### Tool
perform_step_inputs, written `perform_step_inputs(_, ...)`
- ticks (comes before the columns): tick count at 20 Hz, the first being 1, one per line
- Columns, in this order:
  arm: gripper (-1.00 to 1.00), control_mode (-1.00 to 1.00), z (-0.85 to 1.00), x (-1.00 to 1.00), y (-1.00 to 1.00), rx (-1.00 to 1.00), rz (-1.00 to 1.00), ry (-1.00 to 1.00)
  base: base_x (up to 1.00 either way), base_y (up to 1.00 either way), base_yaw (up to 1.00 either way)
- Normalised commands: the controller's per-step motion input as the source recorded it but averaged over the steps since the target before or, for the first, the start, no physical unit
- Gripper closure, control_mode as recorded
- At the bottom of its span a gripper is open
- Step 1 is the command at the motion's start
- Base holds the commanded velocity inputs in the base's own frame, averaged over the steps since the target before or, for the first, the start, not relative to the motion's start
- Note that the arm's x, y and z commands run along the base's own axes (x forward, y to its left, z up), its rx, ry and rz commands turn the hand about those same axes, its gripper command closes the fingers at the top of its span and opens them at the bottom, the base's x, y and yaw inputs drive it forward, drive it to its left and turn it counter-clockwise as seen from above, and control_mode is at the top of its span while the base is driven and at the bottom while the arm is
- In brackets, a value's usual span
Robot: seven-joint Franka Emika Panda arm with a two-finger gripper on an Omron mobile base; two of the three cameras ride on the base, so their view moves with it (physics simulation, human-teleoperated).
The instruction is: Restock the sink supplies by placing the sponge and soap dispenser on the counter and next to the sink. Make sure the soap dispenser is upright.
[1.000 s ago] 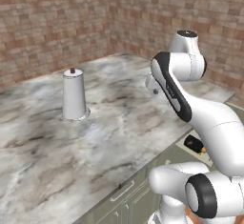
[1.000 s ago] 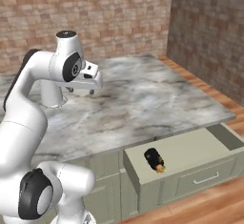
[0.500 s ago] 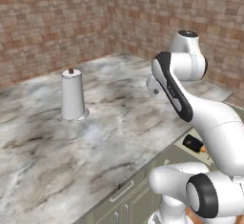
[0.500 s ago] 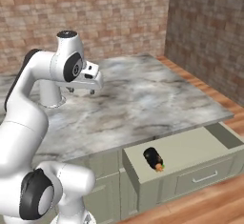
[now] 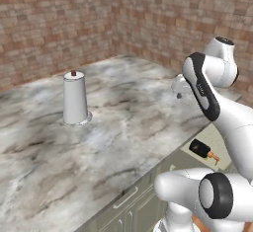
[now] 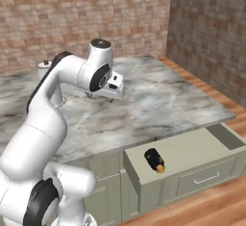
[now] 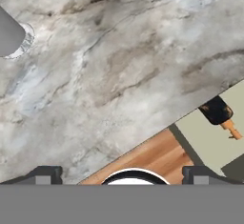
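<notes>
Soap dispenser point(image 6: 154, 159) lying on its side in the open drawer point(image 6: 192, 151) below the counter point(image 6: 158, 105), nozzle toward 5 o'clock in the right base view. Gripper point(image 7: 122, 173) above the marble, fingers spread wide, empty. Grey tapered container point(image 5: 75, 98) upright at 10 o'clock in the left base view.

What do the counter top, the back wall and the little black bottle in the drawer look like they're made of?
Counter: polished marble by its look, grey-white with dark veins.
Wall: brick, reddish-brown blocks with pale mortar lines, matte.
Soap dispenser: probably plastic, smooth black body with an orange nozzle; the look leaves it open.
</notes>
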Motion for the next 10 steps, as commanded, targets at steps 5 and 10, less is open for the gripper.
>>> perform_step_inputs(5,-1.0,-1.0,-0.27,0.17,-0.23,0.02,0.0,0.03,0.0,0.0,0.0)
perform_step_inputs(10,-1.0,-1.0,-0.33,0.08,-0.36,0.02,0.0,0.0,0.0,0.0,0.0)
